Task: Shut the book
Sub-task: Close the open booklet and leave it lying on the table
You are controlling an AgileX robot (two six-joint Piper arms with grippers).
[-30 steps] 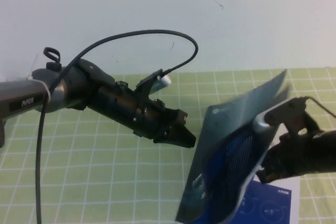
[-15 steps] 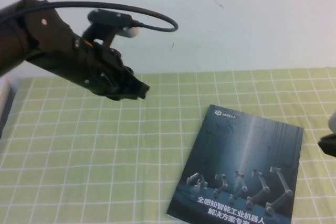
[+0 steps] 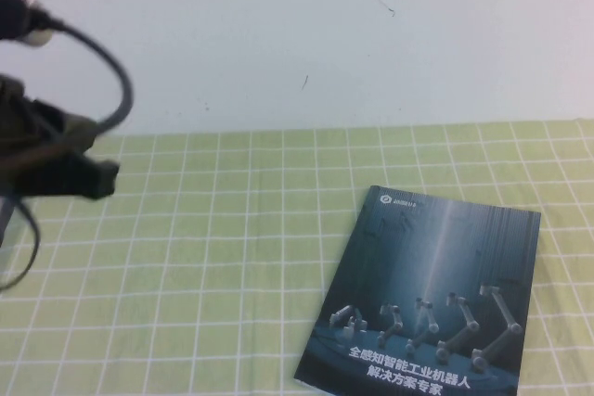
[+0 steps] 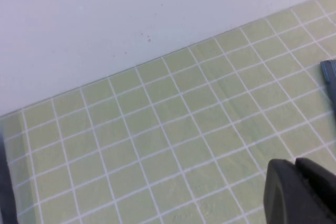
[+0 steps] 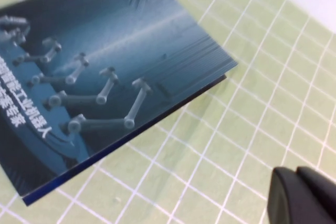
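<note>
The book (image 3: 432, 294) lies closed and flat on the green-checked worktop (image 3: 232, 257), toward its near right side, dark-blue robot-arm cover upward.

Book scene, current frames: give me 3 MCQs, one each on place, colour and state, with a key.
1. Where does the book lie in the high view?
A. Robot's left, far edge of the mat
B. Robot's right, near edge of the mat
C. Dead centre of the mat

2. What colour is the mat?
A. Plain blue
B. Red checks
C. Light green with a white grid

3. What state is the book in?
A. Closed, flat, cover up
B. Open flat, pages showing
C. Standing upright on its edge

Key:
1 B: its dark cover fills the lower right of the high view.
2 C: white lines cross green squares.
3 A: the whole cover shows and neither hand touches it. The left hand hangs shut at the far left. The right hand is shut over bare mat beside the book.
</note>
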